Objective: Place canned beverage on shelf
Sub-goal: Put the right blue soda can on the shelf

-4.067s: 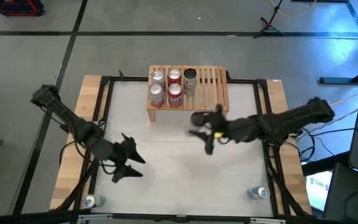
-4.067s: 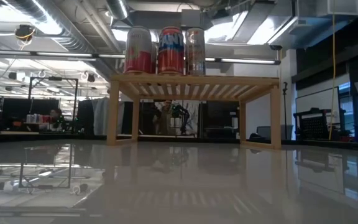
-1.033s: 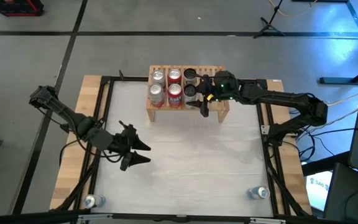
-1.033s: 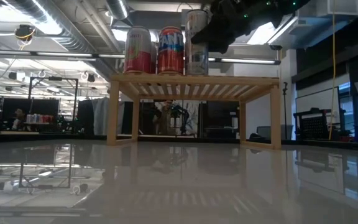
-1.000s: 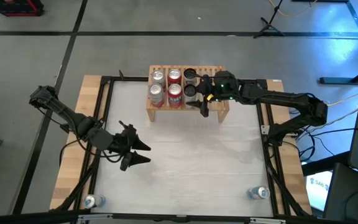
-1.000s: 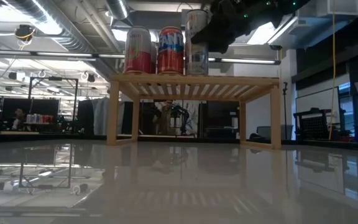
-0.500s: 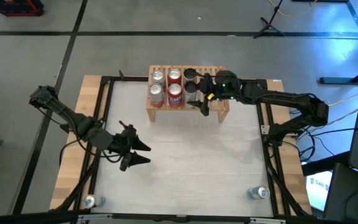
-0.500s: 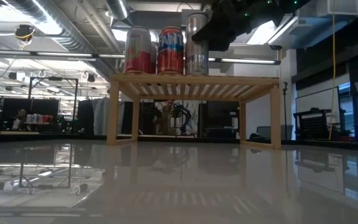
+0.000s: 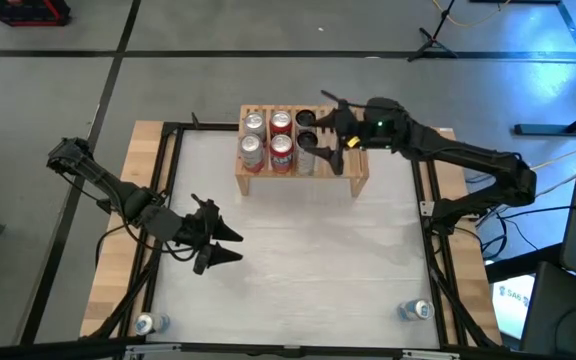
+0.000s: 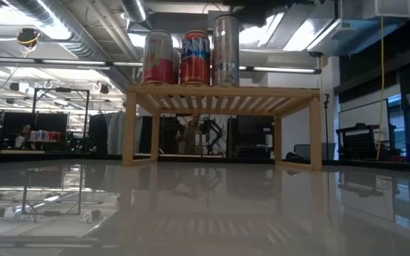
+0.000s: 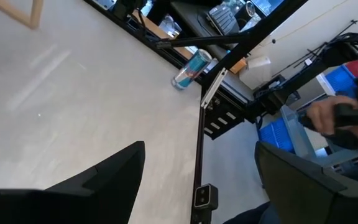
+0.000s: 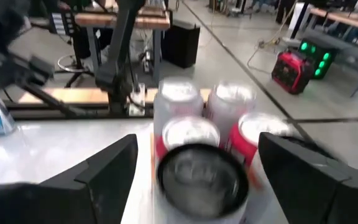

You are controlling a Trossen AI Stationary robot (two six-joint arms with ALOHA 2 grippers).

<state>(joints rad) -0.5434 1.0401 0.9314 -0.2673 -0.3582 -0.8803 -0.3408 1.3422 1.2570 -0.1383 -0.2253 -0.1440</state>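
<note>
Pale light-wood slatted shelf (image 10: 223,93), thin parallel bars on top, solid side legs. Red-and-silver can (image 10: 159,58) at one end of the row; beside it a red can with a blue-and-white band (image 10: 196,58); then a plain silver-grey can (image 10: 225,51). From above, silvery lids on four cans, black tops on the other two, red sides showing on two. Glossy white tabletop (image 9: 298,255), black frame around it, light wood border outside that. Black arms, black left tool (image 9: 211,247) and black right tool (image 9: 330,123), a small green light on the right arm. Blue-and-silver can (image 11: 190,69) lying at the tabletop's edge. Grey floor.
</note>
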